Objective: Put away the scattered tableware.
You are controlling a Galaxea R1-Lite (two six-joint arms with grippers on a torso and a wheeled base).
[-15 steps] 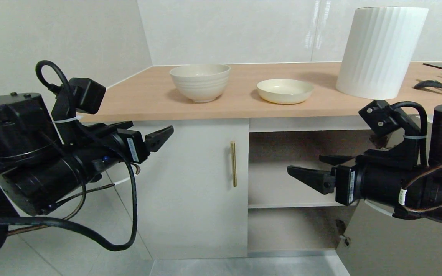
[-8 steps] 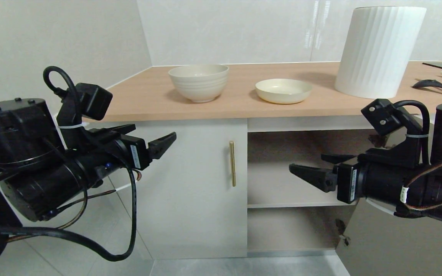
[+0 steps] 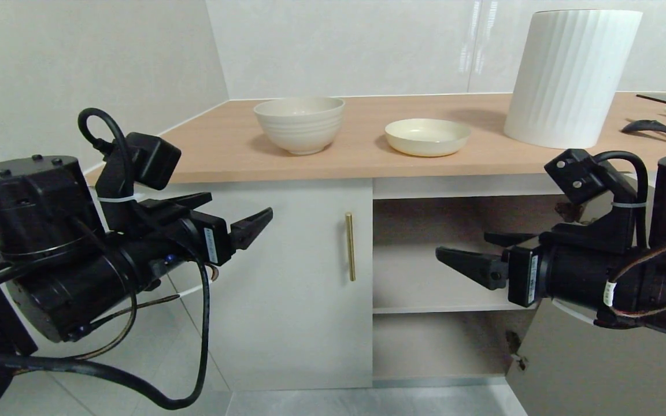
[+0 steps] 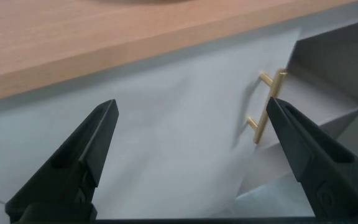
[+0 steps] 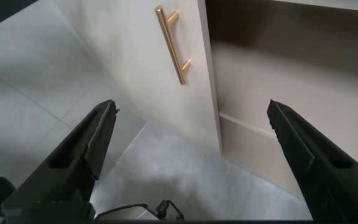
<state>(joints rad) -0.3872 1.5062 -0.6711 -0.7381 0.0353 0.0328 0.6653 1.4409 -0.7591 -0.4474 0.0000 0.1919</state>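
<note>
On the wooden countertop [image 3: 217, 147] stand a cream ribbed bowl [image 3: 299, 123] and, to its right, a shallow cream plate [image 3: 428, 136]. Dark utensils [image 3: 659, 129] lie at the counter's far right. My left gripper [image 3: 239, 205] hangs open and empty below the counter's front edge, in front of the shut left cabinet door [image 3: 287, 277]. In the left wrist view, the left gripper [image 4: 191, 102] faces that door. My right gripper [image 3: 463, 245] is open and empty in front of the open cabinet compartment [image 3: 425, 271]. The right wrist view has the right gripper [image 5: 191, 106] spread wide.
A tall white ribbed cylinder [image 3: 570, 75] stands on the counter right of the plate. The shut door carries a brass handle [image 3: 351, 247], also in the wrist views as handle [image 4: 267, 107] and handle [image 5: 171, 43]. The right door [image 3: 576, 364] hangs open. The shelf [image 3: 420, 309] is bare.
My left arm has shifted right and a little lower, closer to the cabinet door. The right arm has barely moved. Bowl and plate stay put.
</note>
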